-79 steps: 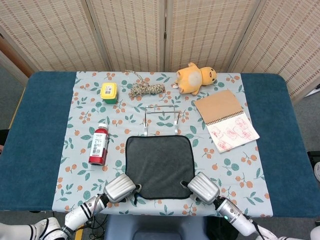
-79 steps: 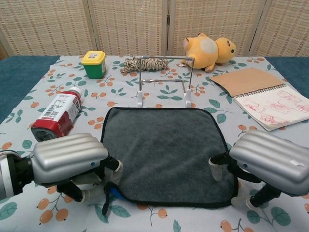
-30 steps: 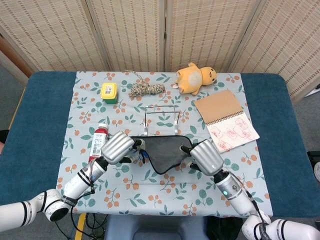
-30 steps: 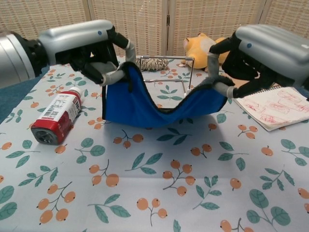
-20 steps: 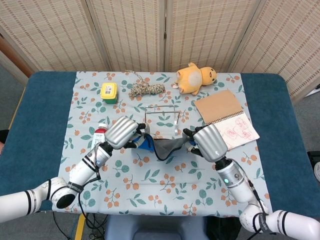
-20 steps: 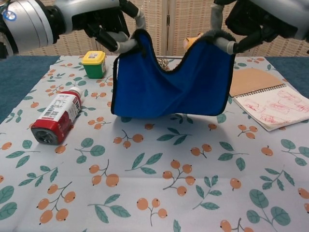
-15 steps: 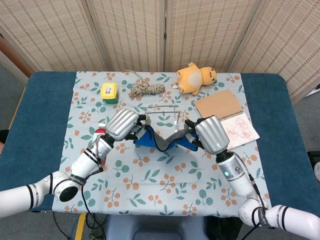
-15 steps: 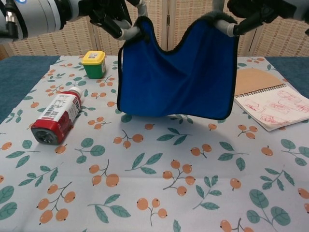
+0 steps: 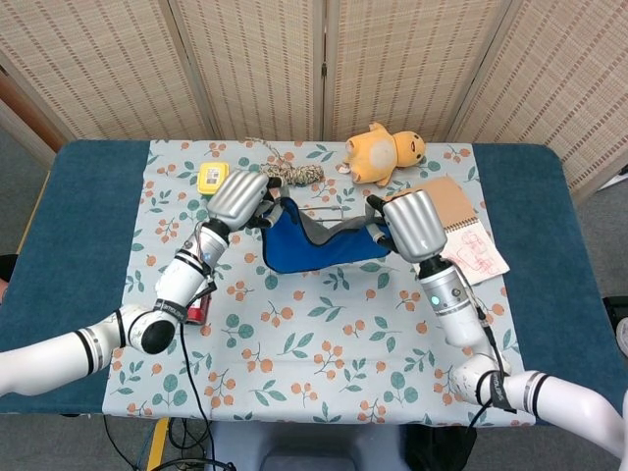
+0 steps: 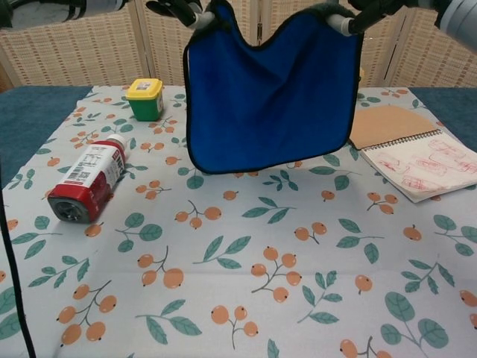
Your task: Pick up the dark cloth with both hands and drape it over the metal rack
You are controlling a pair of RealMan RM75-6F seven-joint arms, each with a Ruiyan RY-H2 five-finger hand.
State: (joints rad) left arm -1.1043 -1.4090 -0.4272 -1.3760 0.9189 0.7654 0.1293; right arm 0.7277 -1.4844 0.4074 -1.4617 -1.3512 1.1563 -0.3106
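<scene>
Above the far middle of the bench, the dark cloth hung in the air, held up by its two upper corners, well clear of the printed covering.

Left to right, as logged:
- Red bottle lay on its side near the left edge; yellow-lidded tub stood beyond it toward the far left.
- Left hand clenched on the cloth's left top corner, fingers bunched round the hem.
- Cloth sagged in a shallow curve between the two grips and dropped flat below them. Blue face showed toward the chest camera, grey face from the head view, with black piping round the edge.
- Metal rack: mostly hidden behind the cloth in both views; exact position relative to the hem could not be told.
- Right hand clenched on the right top corner, fingertips pinching the hem.
- Spiral notebook lay open at the right; plush toy sat toward the far edge.

Handling judgement: soft, light, limp fabric with no stiffness of its own. It should fold wherever unsupported, so corners looked the right hold. Plush surface probably gripped well; slip risk seemed low. Keeping the top edge spread would likely help it fall evenly across the bar.
</scene>
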